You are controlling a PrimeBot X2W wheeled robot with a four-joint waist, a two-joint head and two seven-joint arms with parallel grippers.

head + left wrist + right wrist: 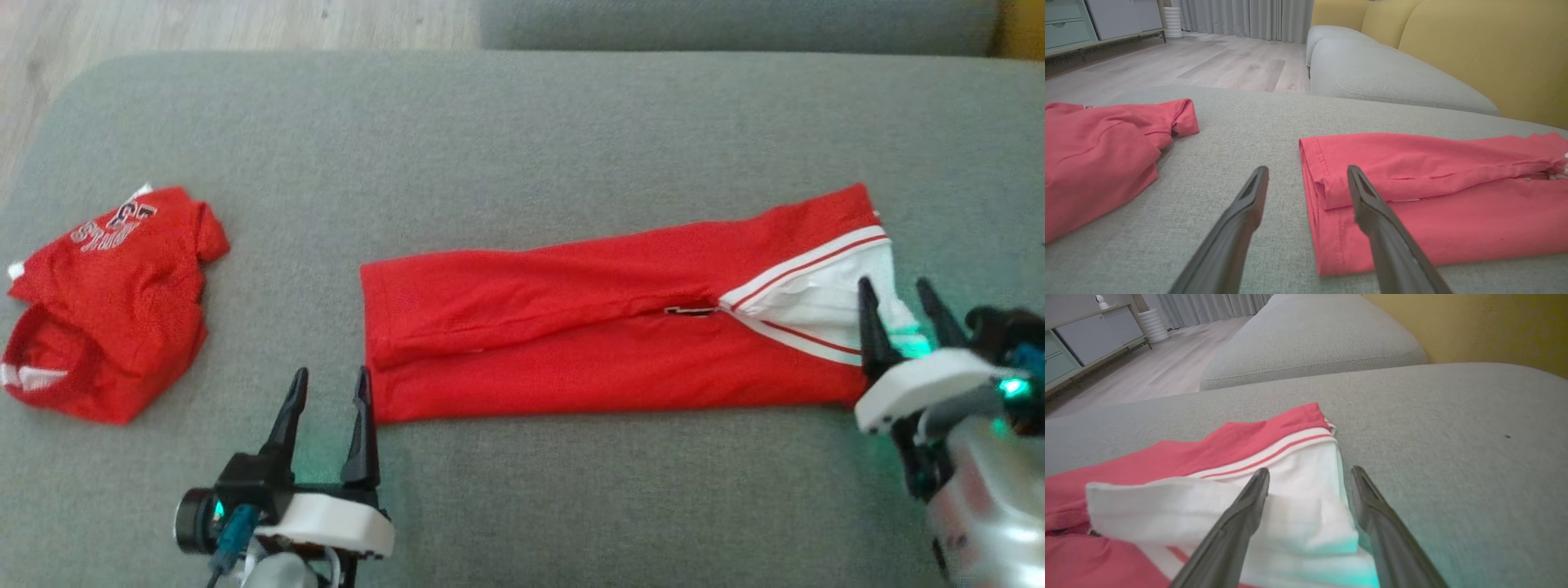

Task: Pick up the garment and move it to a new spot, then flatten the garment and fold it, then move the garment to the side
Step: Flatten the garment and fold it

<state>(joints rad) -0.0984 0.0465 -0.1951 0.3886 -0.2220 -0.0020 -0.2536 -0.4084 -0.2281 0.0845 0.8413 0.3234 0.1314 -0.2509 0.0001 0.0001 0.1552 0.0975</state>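
Surface: a wide grey fabric seat cushion carries everything; pale wooden floor lies beyond its far edge.

Far left: a small red mesh jersey with white lettering lies bundled near the cushion's left edge, well apart from the rest.

Left gripper: low on the cushion, pointing at the left end of the task's garment. Its two dark fingers are parted and hold nothing. In the left wrist view one finger crosses the near left corner of the cloth; whether it touches cannot be told.

Task's garment: a long red mesh garment with white striped trim lies in the middle of the cushion as a narrow band running left to right, its sides folded inward to meet along the centre.

White panel: a turned-back white part with red stripes sits at the band's right end.

Right gripper: at that right end, fingers parted either side of the panel's edge, with nothing clamped.

Progress: placing and flattening look done, and the lengthwise fold looks made. Probably left: folding the band end to end, then moving it aside.
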